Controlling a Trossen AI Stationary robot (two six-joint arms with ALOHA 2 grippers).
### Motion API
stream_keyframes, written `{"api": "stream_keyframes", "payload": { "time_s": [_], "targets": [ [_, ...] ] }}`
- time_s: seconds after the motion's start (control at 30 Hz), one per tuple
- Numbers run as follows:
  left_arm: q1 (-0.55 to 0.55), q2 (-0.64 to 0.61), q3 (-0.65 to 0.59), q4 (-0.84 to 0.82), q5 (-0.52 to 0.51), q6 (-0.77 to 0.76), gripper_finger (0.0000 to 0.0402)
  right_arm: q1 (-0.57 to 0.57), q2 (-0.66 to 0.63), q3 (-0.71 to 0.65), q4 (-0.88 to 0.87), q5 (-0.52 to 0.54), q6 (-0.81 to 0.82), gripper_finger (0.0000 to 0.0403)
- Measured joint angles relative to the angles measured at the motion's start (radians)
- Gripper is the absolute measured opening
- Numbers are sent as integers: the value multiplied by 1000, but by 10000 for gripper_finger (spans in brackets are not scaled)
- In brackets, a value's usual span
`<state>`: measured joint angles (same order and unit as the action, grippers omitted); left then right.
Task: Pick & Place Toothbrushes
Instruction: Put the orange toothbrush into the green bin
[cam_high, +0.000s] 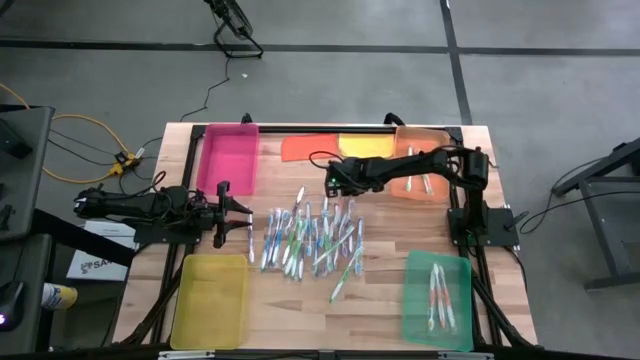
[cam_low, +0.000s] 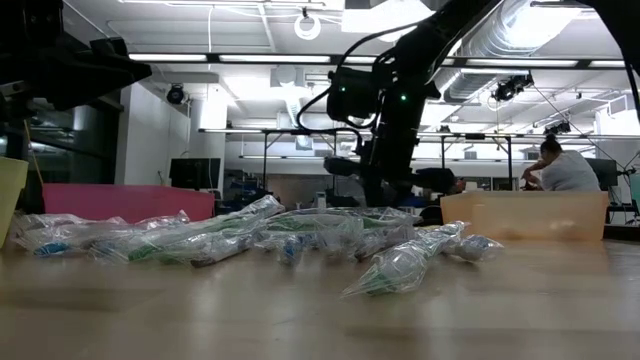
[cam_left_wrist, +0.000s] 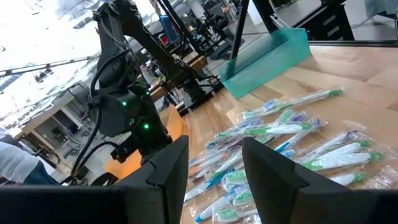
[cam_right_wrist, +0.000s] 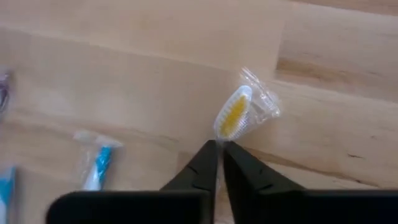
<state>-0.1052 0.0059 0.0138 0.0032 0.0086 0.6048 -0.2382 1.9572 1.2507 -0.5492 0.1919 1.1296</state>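
Note:
Several wrapped toothbrushes (cam_high: 310, 240) lie in a loose pile on the wooden table's middle, and the low view shows them as clear packets (cam_low: 250, 235). My right gripper (cam_high: 331, 186) reaches down at the pile's far edge, shut on one toothbrush with a yellow-bristled head (cam_right_wrist: 237, 116) in a clear wrapper. Its handle is hidden under the fingers. My left gripper (cam_high: 236, 212) waits level and open at the pile's left, nothing between its fingers (cam_left_wrist: 214, 168). My right gripper (cam_right_wrist: 219, 147) pinches the wrapped toothbrush just behind its head (cam_right_wrist: 222, 135) between the two fingertips. The fingers slant down from above. The head and wrapper end lie on the table beyond the tips. The fingers hide the rest of the brush.
A pink tray (cam_high: 228, 155) stands far left and a yellow tray (cam_high: 210, 300) near left. An orange tray (cam_high: 420, 160) far right and a green tray (cam_high: 437, 300) near right hold toothbrushes. Orange (cam_high: 310, 147) and yellow (cam_high: 365, 145) cloths lie along the far edge.

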Motion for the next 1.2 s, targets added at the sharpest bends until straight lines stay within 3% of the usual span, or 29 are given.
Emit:
{"api": "stream_keyframes", "payload": {
  "time_s": [0.27,0.53,0.83,1.2],
  "targets": [
    [0,0,0,0,0,0,147,27,-140,-1,-33,-53,-67,3],
    [0,0,0,0,0,0,147,103,-411,-1,-375,-82,-114,3],
    [0,0,0,0,0,0,147,393,-592,-6,-793,-64,199,2],
    [0,0,0,0,0,0,147,739,-628,-200,-766,-199,641,2]
  ]
}}
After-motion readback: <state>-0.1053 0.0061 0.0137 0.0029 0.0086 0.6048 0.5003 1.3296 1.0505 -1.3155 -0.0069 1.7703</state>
